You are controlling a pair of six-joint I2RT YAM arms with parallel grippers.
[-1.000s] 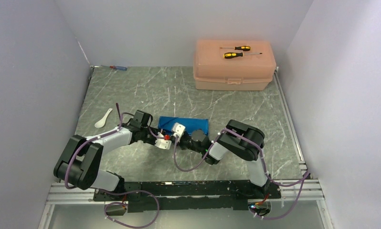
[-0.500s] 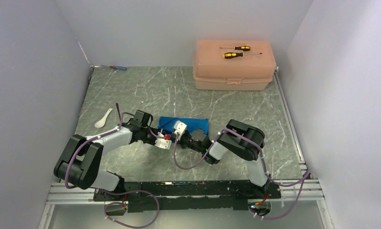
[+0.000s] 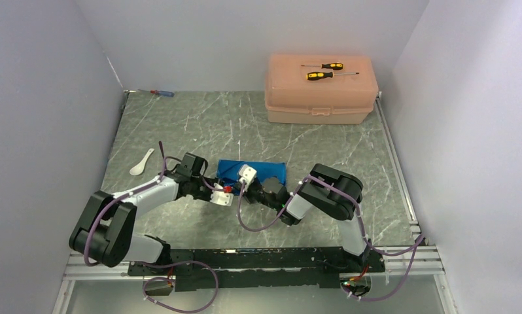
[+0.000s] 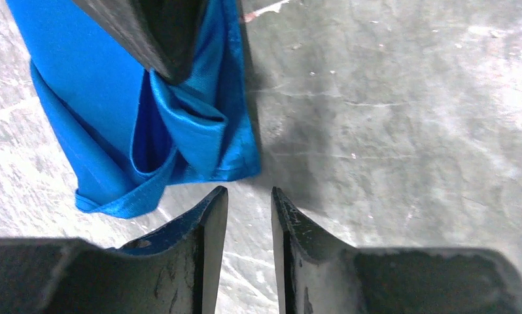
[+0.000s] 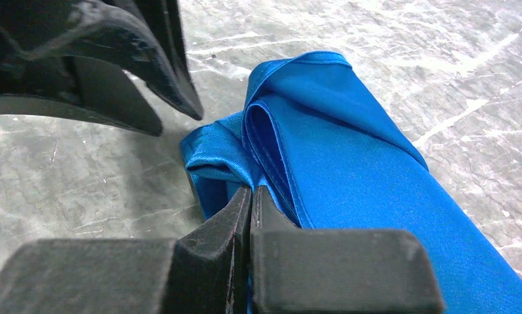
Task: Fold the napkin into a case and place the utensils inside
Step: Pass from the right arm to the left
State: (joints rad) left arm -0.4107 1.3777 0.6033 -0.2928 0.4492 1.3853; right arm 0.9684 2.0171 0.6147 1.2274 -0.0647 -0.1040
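Small white plastic spoon (image 3: 140,163) lies at far left of grey-green marbled worktop (image 3: 199,121), well apart from cloth; not needed until pocket is ready.

My left tool (image 4: 248,196): jaws slightly parted, holding nothing, tips just short of cloth's open end. I judge it placed to catch lower layer.

Bright blue soft cloth napkin (image 5: 350,131) lies mid-worktop, folded into slim strip, mouth gaping.

My right tool (image 5: 250,193): jaws closed, pinching top fold, likely lifting it so pocket opens.

Purple fork: cannot pick out.
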